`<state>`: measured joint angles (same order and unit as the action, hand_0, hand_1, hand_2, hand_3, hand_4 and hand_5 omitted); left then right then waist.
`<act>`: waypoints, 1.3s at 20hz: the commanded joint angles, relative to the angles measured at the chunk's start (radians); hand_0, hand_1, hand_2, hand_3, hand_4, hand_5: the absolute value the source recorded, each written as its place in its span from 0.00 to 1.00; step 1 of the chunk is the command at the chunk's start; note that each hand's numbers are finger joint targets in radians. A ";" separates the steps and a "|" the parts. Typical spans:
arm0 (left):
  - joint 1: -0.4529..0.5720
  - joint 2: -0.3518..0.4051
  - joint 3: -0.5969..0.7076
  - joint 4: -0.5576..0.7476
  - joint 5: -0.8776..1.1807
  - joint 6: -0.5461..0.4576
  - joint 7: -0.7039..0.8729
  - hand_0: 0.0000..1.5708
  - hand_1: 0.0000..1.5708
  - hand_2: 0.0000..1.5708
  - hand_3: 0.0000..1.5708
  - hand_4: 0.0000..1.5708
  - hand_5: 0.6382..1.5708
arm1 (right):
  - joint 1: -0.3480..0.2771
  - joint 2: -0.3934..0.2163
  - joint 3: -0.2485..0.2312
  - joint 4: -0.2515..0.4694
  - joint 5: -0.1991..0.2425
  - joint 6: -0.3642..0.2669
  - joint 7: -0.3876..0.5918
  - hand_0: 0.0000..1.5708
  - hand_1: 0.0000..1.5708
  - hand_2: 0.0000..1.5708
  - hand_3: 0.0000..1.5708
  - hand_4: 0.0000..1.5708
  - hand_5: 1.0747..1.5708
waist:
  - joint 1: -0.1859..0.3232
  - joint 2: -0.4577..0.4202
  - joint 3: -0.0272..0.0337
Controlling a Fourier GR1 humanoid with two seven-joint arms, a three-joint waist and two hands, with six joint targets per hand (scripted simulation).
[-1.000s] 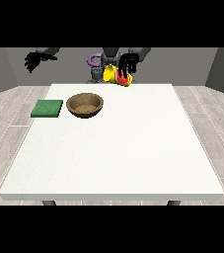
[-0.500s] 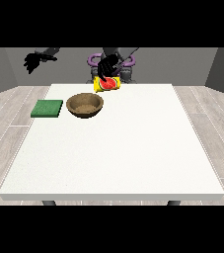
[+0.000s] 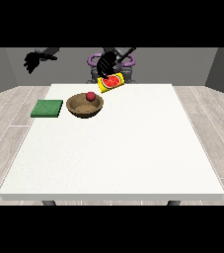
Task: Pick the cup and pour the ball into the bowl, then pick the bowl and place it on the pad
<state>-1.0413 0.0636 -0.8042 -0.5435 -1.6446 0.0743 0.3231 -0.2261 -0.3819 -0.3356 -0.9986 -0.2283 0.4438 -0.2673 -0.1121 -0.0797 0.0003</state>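
Holding tilted yellow cup point(image 3: 110, 82), red print outside: hand at view's right point(image 3: 105, 64). Red ball point(image 3: 90, 96) in brown bowl point(image 3: 79, 107). Other hand point(image 3: 33, 60) raised, fingers relaxed.

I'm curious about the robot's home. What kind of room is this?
Probably a plain test room: a big white table, a grey plank floor and bare grey walls.

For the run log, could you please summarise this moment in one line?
cup: tilted, held by robot hand at view's right | ball: in bowl | pad: bare | other robot hand: raised
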 commanded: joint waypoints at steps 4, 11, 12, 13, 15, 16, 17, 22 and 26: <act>0.075 -0.008 0.286 -0.124 0.239 0.156 0.079 0.95 0.95 1.00 1.00 1.00 0.49 | 0.015 0.039 -0.010 0.003 -0.011 -0.072 0.063 0.00 0.00 0.00 0.00 0.14 0.99 | 0.080 -0.017 -0.0088; 0.233 -0.061 0.640 -0.301 0.691 0.391 0.006 0.57 0.57 0.54 0.30 0.80 0.86 | -0.001 0.021 -0.035 -0.015 -0.024 -0.085 0.055 0.00 0.00 0.00 0.00 0.16 0.99 | 0.155 0.061 -0.0210; 0.279 -0.061 0.661 -0.331 0.767 0.423 -0.017 0.36 0.36 0.00 0.00 0.57 0.93 | 0.005 0.049 -0.021 -0.019 -0.019 -0.091 0.048 0.00 0.00 0.00 0.00 0.23 0.99 | 0.139 0.084 -0.0228; 0.313 -0.062 0.680 -0.356 0.852 0.441 -0.042 0.00 0.00 0.00 0.00 0.40 1.00 | -0.016 0.060 -0.017 -0.031 -0.021 -0.096 0.038 0.00 0.00 0.00 0.00 0.22 0.99 | 0.122 0.119 -0.0256; 0.355 -0.063 0.701 -0.412 1.021 0.443 -0.113 0.00 0.00 0.00 0.00 0.00 0.97 | -0.058 0.091 0.004 -0.047 -0.017 -0.113 0.041 0.00 0.00 0.00 0.00 0.21 0.99 | 0.106 0.175 -0.0246; 0.377 -0.063 0.714 -0.450 1.097 0.441 -0.165 0.00 0.00 0.00 0.00 0.00 0.98 | -0.055 0.102 0.003 -0.044 -0.010 -0.136 0.043 0.00 0.00 0.00 0.00 0.19 0.99 | 0.119 0.184 -0.0227; 0.398 -0.063 0.729 -0.485 1.181 0.415 -0.212 0.00 0.00 0.00 0.00 0.00 0.98 | -0.065 0.104 -0.001 -0.051 -0.015 -0.144 0.046 0.00 0.00 0.00 0.00 0.18 0.99 | 0.132 0.173 -0.0199; 0.507 -0.063 0.686 -0.604 1.461 0.258 -0.456 0.00 0.00 0.00 0.00 0.00 0.99 | -0.119 0.171 0.009 -0.051 0.032 -0.281 0.023 0.00 0.00 0.00 0.00 0.14 1.00 | 0.207 0.245 -0.0051; 0.608 -0.063 0.648 -0.622 1.500 0.171 -0.546 0.00 0.00 0.00 0.00 0.00 0.99 | -0.125 0.272 0.035 -0.019 0.070 -0.406 0.010 0.00 0.00 0.00 0.00 0.20 1.00 | 0.275 0.217 -0.0012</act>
<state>-0.5148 0.0012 -0.1299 -1.1242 -0.2411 0.3223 -0.1290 -0.3276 -0.1814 -0.3159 -1.0369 -0.1856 0.1391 -0.2529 0.1103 0.1409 -0.0058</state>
